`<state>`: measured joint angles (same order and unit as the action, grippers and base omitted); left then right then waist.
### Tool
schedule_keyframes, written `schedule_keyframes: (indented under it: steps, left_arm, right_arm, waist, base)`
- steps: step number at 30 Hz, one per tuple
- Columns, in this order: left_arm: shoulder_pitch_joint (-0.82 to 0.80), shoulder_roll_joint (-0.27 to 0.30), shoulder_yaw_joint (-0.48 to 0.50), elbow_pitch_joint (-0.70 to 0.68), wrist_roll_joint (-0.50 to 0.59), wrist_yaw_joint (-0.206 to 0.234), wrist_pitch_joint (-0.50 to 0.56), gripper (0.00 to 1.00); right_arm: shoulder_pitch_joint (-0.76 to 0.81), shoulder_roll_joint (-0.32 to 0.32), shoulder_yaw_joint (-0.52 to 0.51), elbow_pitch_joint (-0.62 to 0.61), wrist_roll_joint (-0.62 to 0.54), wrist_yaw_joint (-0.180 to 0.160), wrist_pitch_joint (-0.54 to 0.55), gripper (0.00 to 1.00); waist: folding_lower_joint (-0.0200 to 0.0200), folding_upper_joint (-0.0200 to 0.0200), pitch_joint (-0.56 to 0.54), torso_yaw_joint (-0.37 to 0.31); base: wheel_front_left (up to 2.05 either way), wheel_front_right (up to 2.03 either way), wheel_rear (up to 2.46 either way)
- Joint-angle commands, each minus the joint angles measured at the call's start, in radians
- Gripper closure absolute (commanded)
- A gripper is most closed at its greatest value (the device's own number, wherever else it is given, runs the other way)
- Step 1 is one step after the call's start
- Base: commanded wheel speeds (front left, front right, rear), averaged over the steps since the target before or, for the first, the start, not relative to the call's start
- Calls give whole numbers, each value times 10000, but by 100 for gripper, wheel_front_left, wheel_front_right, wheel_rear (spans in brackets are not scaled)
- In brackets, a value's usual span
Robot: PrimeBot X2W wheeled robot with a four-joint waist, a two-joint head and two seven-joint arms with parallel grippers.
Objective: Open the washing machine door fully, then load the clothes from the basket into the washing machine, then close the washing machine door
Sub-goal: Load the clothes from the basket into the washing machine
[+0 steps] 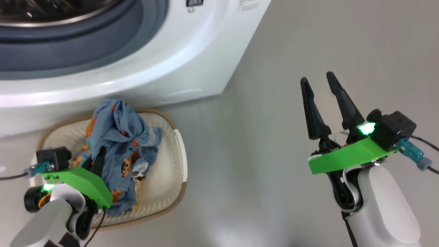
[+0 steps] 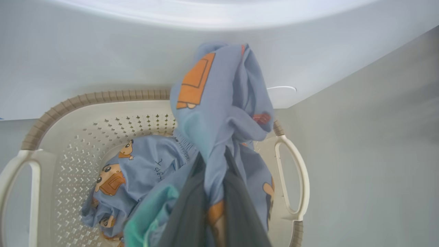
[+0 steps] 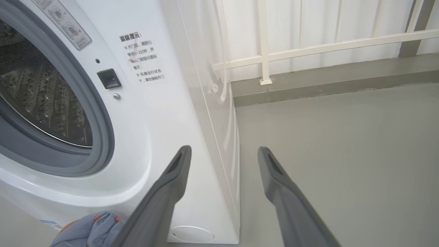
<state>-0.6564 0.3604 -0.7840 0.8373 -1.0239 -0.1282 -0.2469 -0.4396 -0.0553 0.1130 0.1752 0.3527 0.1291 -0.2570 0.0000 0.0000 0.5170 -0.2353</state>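
The white washing machine [image 1: 178, 58] stands at the upper left, its grey-blue gasket [image 1: 68, 44] and steel drum [image 3: 41, 99] exposed; the washing machine door is out of view. Just in front of it on the floor sits the cream basket [image 1: 171, 164] with a brown rim [image 2: 103, 96]. My left gripper [image 2: 212, 157] is shut on the light blue clothes [image 2: 219, 103], which rise in a bunch above the basket while the rest of the fabric trails down into it [image 1: 120, 144]. My right gripper [image 1: 317, 77] hangs open over bare floor to the right, holding nothing [image 3: 223, 151].
Grey floor [image 1: 274, 171] stretches right of the machine and basket. A white railing [image 3: 308, 48] and a low grey kerb [image 3: 325, 85] run behind the machine's right side. A door latch slot [image 3: 109, 79] sits beside the drum opening.
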Motion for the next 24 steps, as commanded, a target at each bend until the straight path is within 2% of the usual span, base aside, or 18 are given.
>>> schedule_keyframes:
  steps: [1,11,19,24]
  left_arm:
    - [245,399,543,-380,110,-25,-143,100]
    - [1880,103,2393,-2202,1295,228,-147,100]
    - [3309,-261,3808,-4196,2244,755,-148,100]
    - [4081,-443,4358,-5400,2904,1093,-148,100]
  right_arm:
    - [321,48,142,-155,-112,16,-48,0]
    - [898,-345,268,163,-103,16,-48,0]
    - [1639,-595,144,347,23,16,-48,0]
    - [1865,-769,178,354,54,16,-48,0]
  waist:
    - [0,0,-1011,410]
    - [0,0,-2619,833]
    - [0,0,-3677,1224]
    - [0,0,-4065,1420]
  base:
    - [0,0,0]
    - [0,0,0]
    - [0,0,0]
    - [0,0,0]
